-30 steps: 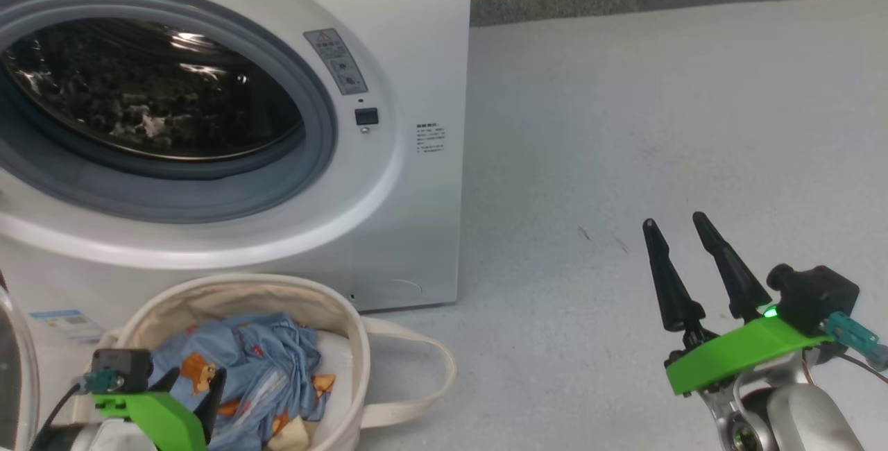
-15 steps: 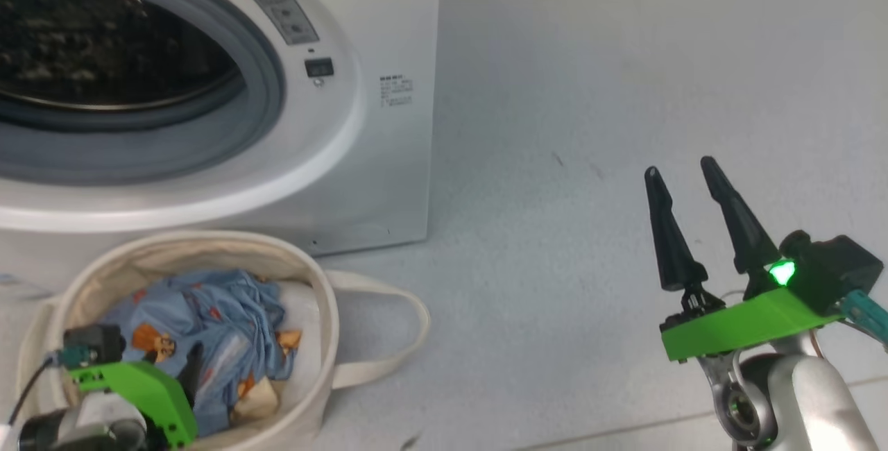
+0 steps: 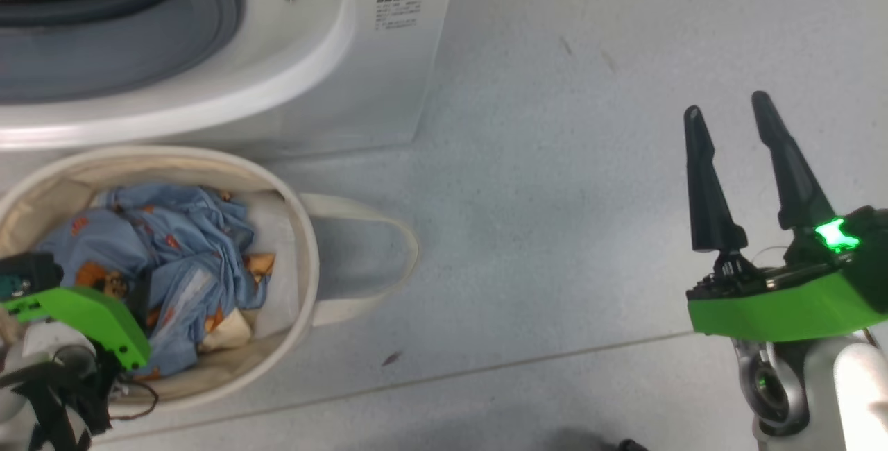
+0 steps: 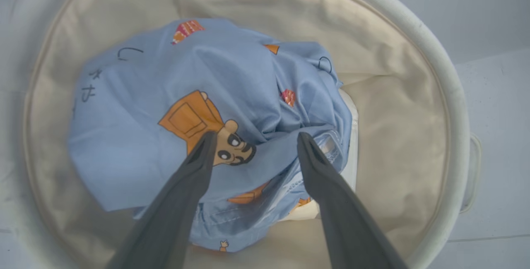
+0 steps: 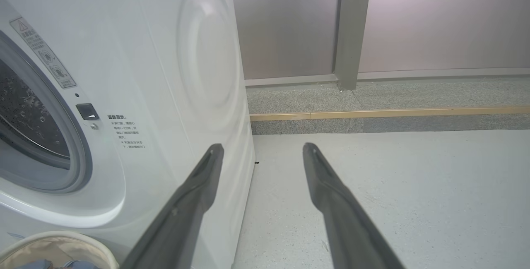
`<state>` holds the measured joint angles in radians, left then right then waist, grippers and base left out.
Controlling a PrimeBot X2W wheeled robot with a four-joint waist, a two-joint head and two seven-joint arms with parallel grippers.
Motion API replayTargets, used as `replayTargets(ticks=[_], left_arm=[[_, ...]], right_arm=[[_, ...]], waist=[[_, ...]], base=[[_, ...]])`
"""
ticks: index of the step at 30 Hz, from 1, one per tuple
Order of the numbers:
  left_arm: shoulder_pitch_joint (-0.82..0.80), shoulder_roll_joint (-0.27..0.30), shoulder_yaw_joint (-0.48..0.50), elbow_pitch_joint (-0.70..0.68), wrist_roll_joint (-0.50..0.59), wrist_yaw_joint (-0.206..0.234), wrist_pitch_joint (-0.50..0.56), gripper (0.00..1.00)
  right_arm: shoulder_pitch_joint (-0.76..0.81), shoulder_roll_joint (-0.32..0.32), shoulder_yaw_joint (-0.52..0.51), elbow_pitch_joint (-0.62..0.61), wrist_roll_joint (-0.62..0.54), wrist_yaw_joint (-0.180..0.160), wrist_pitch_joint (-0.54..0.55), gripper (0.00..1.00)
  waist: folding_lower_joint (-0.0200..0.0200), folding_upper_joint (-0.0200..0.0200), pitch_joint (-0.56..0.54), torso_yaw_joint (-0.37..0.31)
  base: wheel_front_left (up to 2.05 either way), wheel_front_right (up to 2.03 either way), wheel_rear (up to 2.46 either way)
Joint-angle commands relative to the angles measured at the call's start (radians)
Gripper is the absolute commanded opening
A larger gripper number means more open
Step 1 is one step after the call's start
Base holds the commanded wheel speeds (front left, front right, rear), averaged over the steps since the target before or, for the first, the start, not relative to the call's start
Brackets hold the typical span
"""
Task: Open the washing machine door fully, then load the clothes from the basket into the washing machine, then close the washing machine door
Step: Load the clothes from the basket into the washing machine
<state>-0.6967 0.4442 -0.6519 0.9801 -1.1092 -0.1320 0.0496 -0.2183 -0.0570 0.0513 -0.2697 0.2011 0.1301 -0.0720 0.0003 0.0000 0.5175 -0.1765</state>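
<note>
The basket [image 3: 305,250] stands on the floor in front of the washing machine [image 3: 361,90], whose grey-ringed mouth [image 3: 125,55] is uncovered; the washing machine door is out of view. Inside the basket lie the clothes: crumpled light blue bear-print fabric [image 3: 187,257] [image 4: 198,91] and a small cream cloth [image 3: 232,329]. My left gripper [image 4: 256,136] points down into the basket [image 4: 451,95], open, its fingertips straddling a fold of the blue fabric at the bear's face. Far to the right, my right gripper [image 3: 725,109] [image 5: 263,148] hovers open over bare floor, holding nothing.
A white pad [image 3: 274,229] lies under the clothes at the basket's right side. One looped handle [image 3: 388,257] rests on the floor to the right. The right wrist view shows the machine's side panel [image 5: 207,66], a raised kerb [image 5: 372,116] and a wall behind.
The head camera has tilted downward, so the machine and basket sit higher in the picture. Both grippers stay open; the left one still hangs over the clothes.
</note>
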Motion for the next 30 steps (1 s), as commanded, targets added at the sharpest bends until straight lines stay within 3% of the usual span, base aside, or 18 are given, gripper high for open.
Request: replayTargets(ticks=[1, 11, 18, 19, 27, 30], left_arm=[[-0.027, 0.057, 0.011, 0.004, -0.002, 0.001, -0.019, 1.0], [-0.119, 0.044, -0.059, 0.046, -0.09, 0.001, -0.01, 1.0], [-0.146, 0.024, -0.107, 0.069, -0.131, 0.001, -0.006, 1.0], [-0.146, 0.022, -0.115, 0.069, -0.135, 0.001, -0.01, 0.0], [-0.129, 0.009, -0.173, 0.033, -0.168, 0.001, -0.043, 0.0], [-0.1, 0.017, -0.203, -0.039, -0.196, 0.001, -0.064, 0.0]], right_arm=[[-0.004, 0.006, 0.01, -0.048, -0.003, 0.001, -0.005, 1.0], [0.014, 0.007, -0.028, -0.129, -0.006, 0.001, -0.02, 1.0], [0.033, 0.007, -0.043, -0.159, -0.017, 0.001, -0.011, 1.0], [0.033, 0.007, -0.044, -0.162, -0.019, 0.001, -0.009, 1.0], [0.026, 0.007, -0.039, -0.148, -0.025, 0.001, 0.009, 1.0], [0.013, 0.007, -0.024, -0.122, -0.023, 0.001, 0.014, 1.0]], waist=[[-0.0003, 0.0, 0.059, 0.01], [-0.0003, 0.0, 0.178, 0.031], [-0.0003, 0.0, 0.2, 0.045], [-0.0003, 0.0, 0.197, 0.047], [-0.0003, 0.0, 0.137, 0.068], [-0.0003, 0.0, 0.093, 0.075]], base=[[0.0, 0.0, 0.0], [0.0, 0.0, 0.0], [0.0, 0.0, 0.0], [0.0, 0.0, 0.0], [0.0, 0.0, 0.0], [0.0, 0.0, 0.0]])
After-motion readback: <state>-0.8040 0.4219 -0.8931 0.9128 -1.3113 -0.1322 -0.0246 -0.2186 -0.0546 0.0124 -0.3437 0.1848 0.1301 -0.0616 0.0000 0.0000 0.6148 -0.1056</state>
